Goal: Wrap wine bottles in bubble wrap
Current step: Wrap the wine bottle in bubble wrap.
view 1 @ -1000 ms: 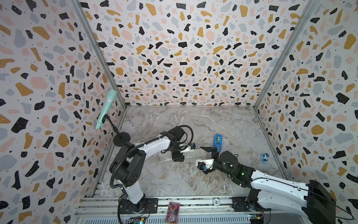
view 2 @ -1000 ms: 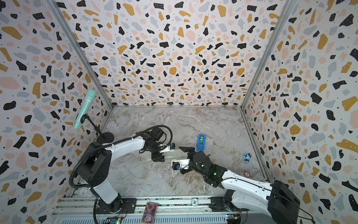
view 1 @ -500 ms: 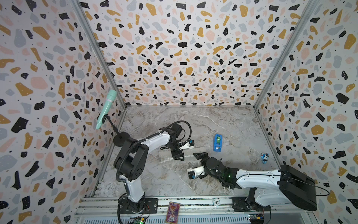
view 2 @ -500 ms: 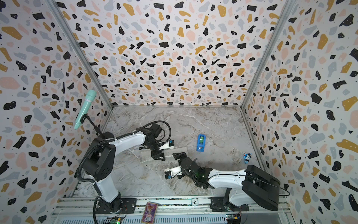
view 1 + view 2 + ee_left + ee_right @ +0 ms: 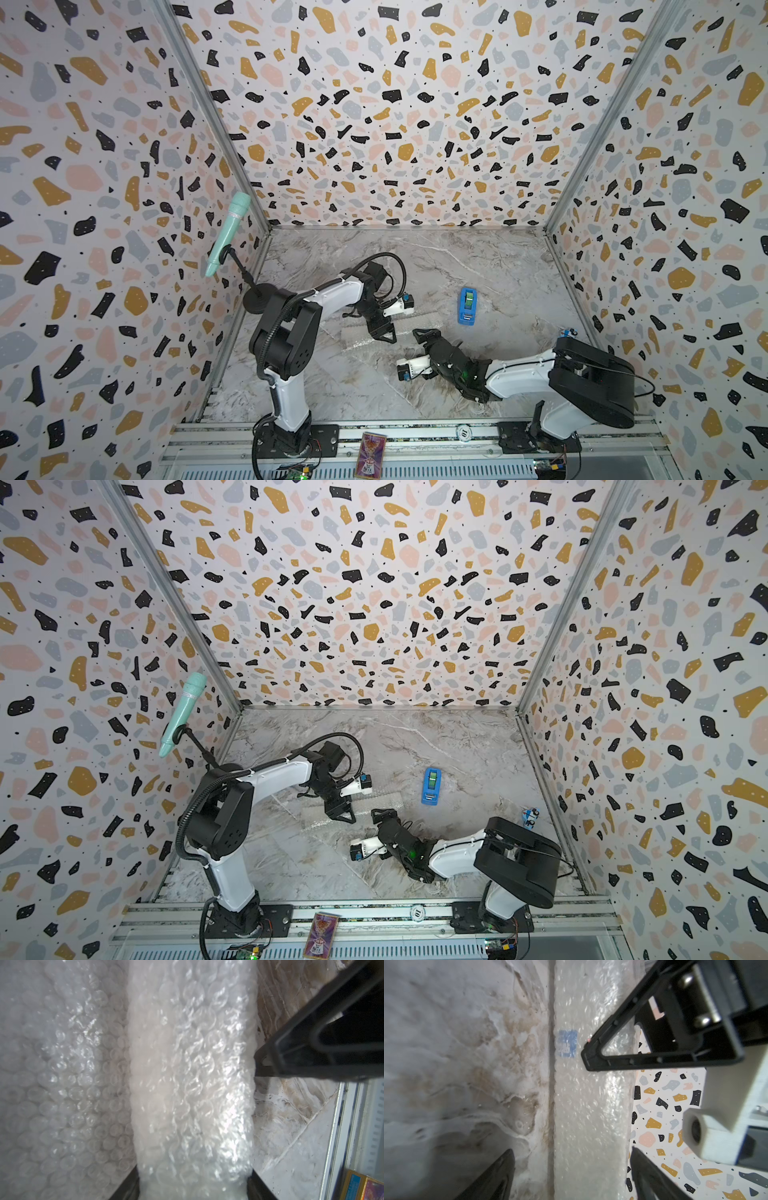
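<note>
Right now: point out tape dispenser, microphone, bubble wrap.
tape dispenser (image 5: 467,306): in a top view, blue body.
microphone (image 5: 227,237): in a top view, green handle.
bubble wrap (image 5: 191,1084): left wrist view, rolled part.

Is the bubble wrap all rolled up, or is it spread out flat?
Partly rolled. The bubble wrap forms a thick tube with flat sheet beside it, and the bottle shows its blue mark through the tube.

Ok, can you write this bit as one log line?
left hand: gripping bubble wrap roll | right hand: open around roll | bottle: inside
</note>
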`<act>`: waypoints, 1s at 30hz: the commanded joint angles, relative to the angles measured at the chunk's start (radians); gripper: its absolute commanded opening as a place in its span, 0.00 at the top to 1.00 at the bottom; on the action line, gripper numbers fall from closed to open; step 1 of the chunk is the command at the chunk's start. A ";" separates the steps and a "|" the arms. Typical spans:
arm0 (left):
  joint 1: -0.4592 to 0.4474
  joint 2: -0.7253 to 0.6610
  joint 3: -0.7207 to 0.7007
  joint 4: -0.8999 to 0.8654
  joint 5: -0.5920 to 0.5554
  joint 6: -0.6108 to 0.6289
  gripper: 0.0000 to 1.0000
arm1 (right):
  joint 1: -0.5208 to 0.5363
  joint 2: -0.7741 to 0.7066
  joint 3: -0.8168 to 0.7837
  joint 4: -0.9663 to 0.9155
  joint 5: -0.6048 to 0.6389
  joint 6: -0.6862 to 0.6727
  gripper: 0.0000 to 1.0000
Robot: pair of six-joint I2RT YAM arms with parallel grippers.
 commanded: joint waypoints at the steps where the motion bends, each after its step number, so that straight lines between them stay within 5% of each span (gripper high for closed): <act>1: -0.004 0.036 0.007 -0.077 0.037 -0.015 0.44 | -0.013 0.057 0.070 0.057 0.073 0.053 0.13; 24: 0.023 0.053 0.032 -0.117 0.120 0.005 0.45 | -0.055 0.242 0.207 -0.038 0.098 0.084 0.28; 30: 0.028 0.050 0.036 -0.121 0.128 0.010 0.44 | -0.060 0.235 0.217 -0.083 0.085 0.081 0.46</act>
